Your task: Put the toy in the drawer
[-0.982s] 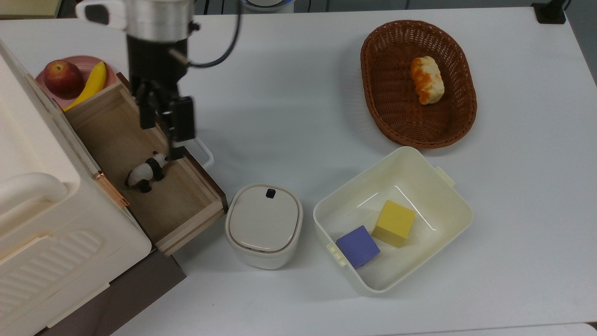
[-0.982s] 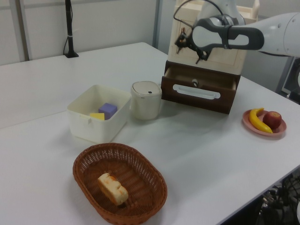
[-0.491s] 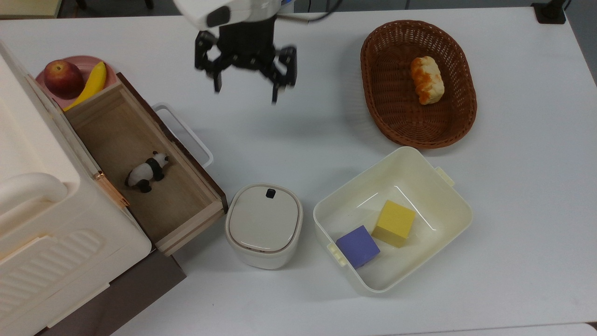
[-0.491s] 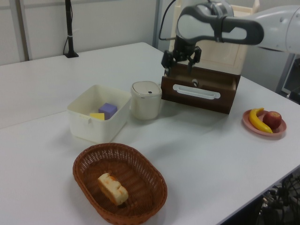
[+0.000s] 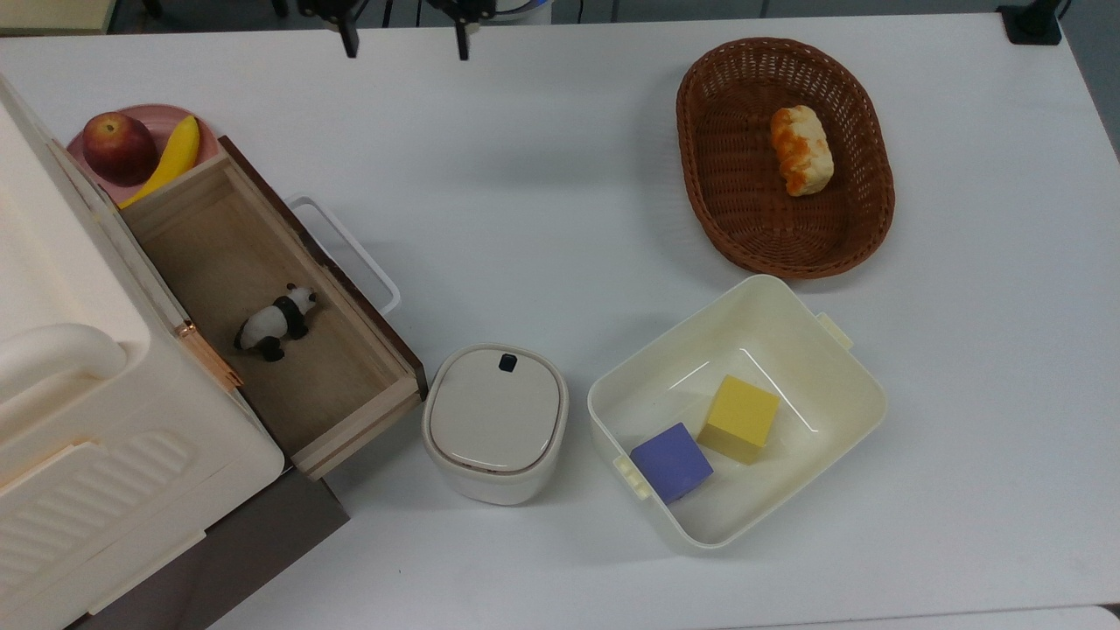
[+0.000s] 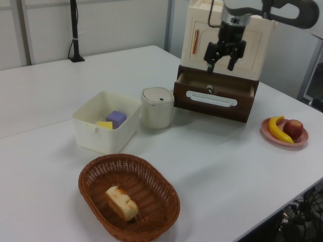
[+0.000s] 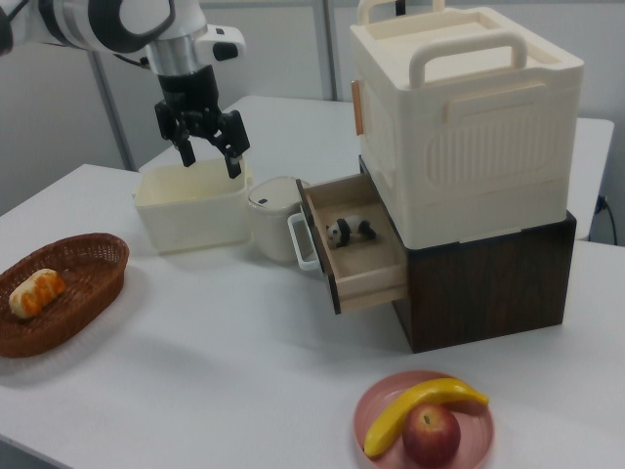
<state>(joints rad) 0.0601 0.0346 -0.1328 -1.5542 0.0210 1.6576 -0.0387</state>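
- End effector (image 7: pixel 207 152) hangs in the air above the white counter (image 5: pixel 542 210), fingers spread wide, nothing between them. In the top view its two fingertips (image 5: pixel 350 42) poke in at the upper edge; in the left view it (image 6: pixel 222 62) sits in front of the cream cabinet.
- Panda toy (image 5: pixel 276 320) stands on four legs on the floor of the open drawer (image 5: pixel 350 418), roughly mid-length, nearer the cabinet side. Same panda (image 7: pixel 352 232) shows in the right view inside the drawer (image 7: pixel 366 288). End effector is well apart from both.
- Drawer is pulled out: light-wood sides, dark brown front, white loop handle (image 5: pixel 346 249). In the left view the front (image 6: pixel 214 102) faces the camera.
- Cream handled storage box (image 7: pixel 467 117) sits on top of the dark wood drawer unit.
- Lidded cream canister (image 5: pixel 495 423) stands just beside the drawer's front corner.
- Cream plastic bin (image 5: pixel 814 350) holds a purple cube (image 5: pixel 672 461) and a yellow cube (image 5: pixel 740 418), close together, corners nearly touching.
- Brown wicker basket (image 5: pixel 726 210) holds one piece of bread (image 5: pixel 800 149).
- Pink plate (image 7: pixel 381 401) carries a red apple (image 7: pixel 431 434) and a banana (image 7: pixel 420 405), touching each other; in the top view the plate lies just behind the drawer's far end.
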